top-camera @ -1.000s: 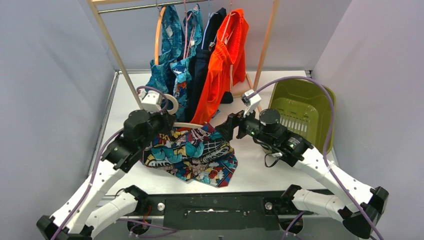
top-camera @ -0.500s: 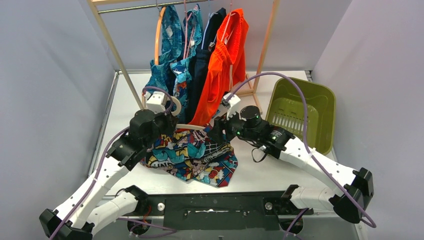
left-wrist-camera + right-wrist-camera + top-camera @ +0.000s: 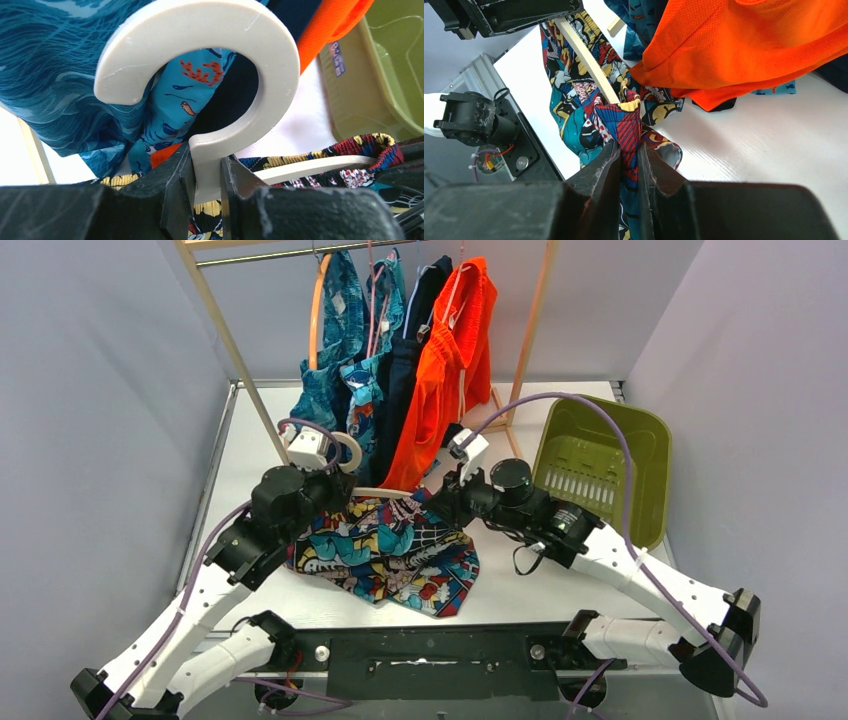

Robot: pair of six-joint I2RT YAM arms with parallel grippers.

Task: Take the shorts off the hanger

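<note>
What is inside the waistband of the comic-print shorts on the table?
The arm of a cream hanger runs into the comic-print shorts; its tip is hidden under the waistband fabric pinched by the right end effector.

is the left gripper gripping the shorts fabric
No, the left gripper is shut on the cream hanger just below its hook, not on the patterned shorts.

Table [image 3: 520, 595]: rack [image 3: 243, 368] rear ctr, 4 hung shorts [image 3: 440, 390] on its rail. Basket [image 3: 648, 480] rt of rack. Before rack, front ctr: hanger [image 3: 275, 75] w/ shorts [image 3: 390, 555] draped onto table. L gripper [image 3: 206, 170] on hanger neck, left end; R gripper [image 3: 629, 150] on shorts' rt edge.
</note>
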